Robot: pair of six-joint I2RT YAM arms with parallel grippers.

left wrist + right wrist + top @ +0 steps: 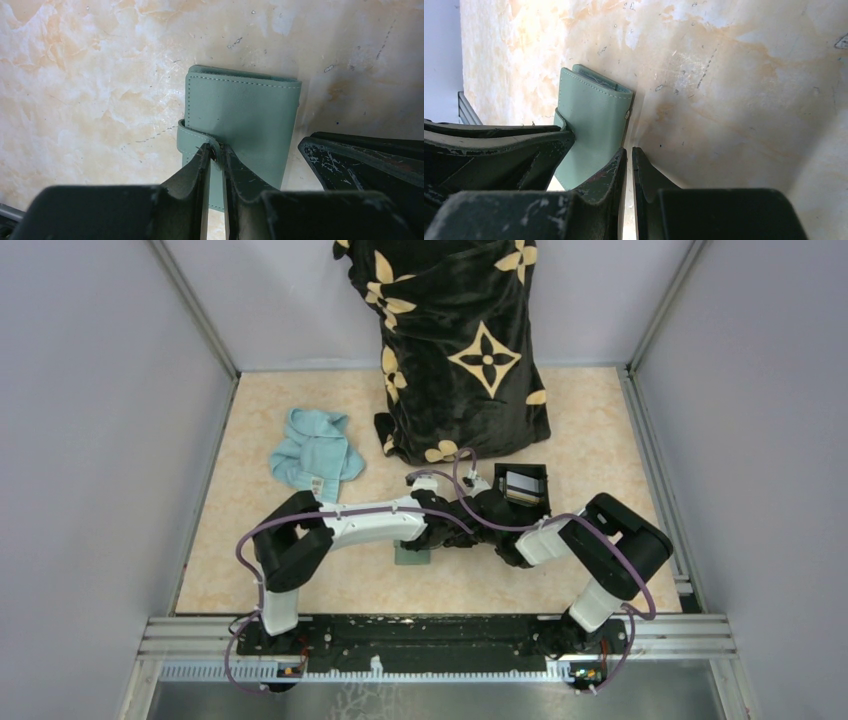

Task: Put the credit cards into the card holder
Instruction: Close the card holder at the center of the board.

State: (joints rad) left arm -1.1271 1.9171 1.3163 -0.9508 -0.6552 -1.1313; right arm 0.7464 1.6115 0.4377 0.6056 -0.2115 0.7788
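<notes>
Opening of the card holder (245, 120) is, in my judgement, the step in hand. It lies folded shut on the table (75, 75), directly under and ahead of the left claw (215, 149), and no card sits in it yet. The left claw is clenched on the narrow strap (192, 134) that wraps around the holder's edge, with the strap's end pinched between its two tips. The right claw (629, 152) stands just beside, its jaws drawn almost together with nothing visible between them. The holder's edge is at its left finger (599, 175), touching or nearly touching (I cannot tell which).

The next move, I think, calls for a pull on the strap away from the holder, while the right claw presses the body down so the soft wallet does not lift whole. Credit cards I cannot make out for sure: from above, pale flat things lie in a black box (541, 498) just beyond the right claw.

The holder is sage-green, smooth and leather-like, roughly rectangular, with a light stitched seam along its border. The table is glossy, marbled cream and orange, with small scratches. Both claws are black, hard and worn.
</notes>
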